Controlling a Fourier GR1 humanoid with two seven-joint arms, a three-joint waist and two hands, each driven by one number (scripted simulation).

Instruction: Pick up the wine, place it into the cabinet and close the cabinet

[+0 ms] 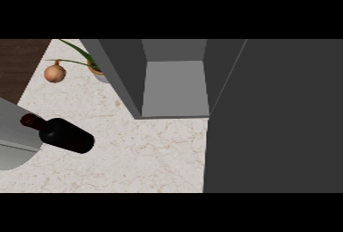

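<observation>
The wine bottle (65, 134) sits on the marble counter (140, 154) at abt 9 o'clock in the head view – dark glass body, reddish cap end pointing toward 10 o'clock, body angled toward 4 o'clock. From this steep angle I can't tell whether it stands upright or lies tilted. Its neck end overlaps a grey slab-like shape (13, 131) coming in from the left edge at 9 o'clock; can't say whether they touch or what that shape is – poss. a forearm, but no fingers show. Neither hand is visible, so nothing can be said about fingers apart, together or clamped on anything. The cabinet (174, 86) is at 12 o'clock, open toward the viewer, w/ a lighter grey inner floor and darker side walls; nothing shows inside it. A big dark grey panel (275, 118) fills the right side from 1 to 5 o'clock – looks like the cabinet door swung open. At 11 o'clock an onion (55, 72) lies on the counter, just beside a potted plant (94, 65) w/ green leaves, partly hidden behind the cabinet's left wall. Bottle is well apart from the cabinet opening. Dark wood strip (20, 59) at the far upper left, beyond the counter edge.
</observation>
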